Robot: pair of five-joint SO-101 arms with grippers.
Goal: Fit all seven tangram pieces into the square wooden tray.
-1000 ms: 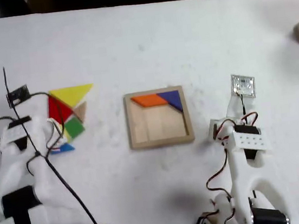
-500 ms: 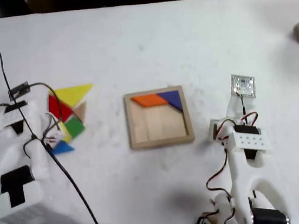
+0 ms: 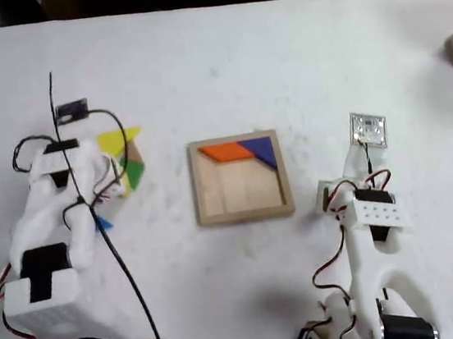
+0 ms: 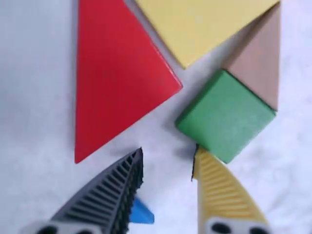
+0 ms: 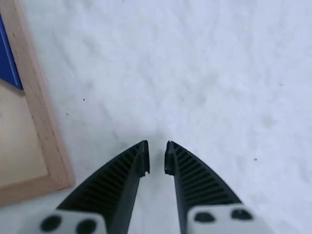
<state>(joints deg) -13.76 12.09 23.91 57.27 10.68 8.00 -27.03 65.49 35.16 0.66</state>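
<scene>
The left claw (image 4: 165,165) stands open and empty, with the red wooden triangle (image 4: 114,83) just ahead of its dark finger and the green wooden square (image 4: 226,114) at its yellow fingertip. The right claw (image 5: 156,158) is narrowed to a slit, gripping nothing, with the square wooden tray (image 5: 41,131) just beside it.

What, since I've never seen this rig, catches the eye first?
A bright cluster of loose pieces, red triangle, yellow triangle and green square, lies beneath the left arm, its jaws open. To its right sits the wooden tray, mostly bare, with an orange piece and a blue piece along its far edge.
</scene>
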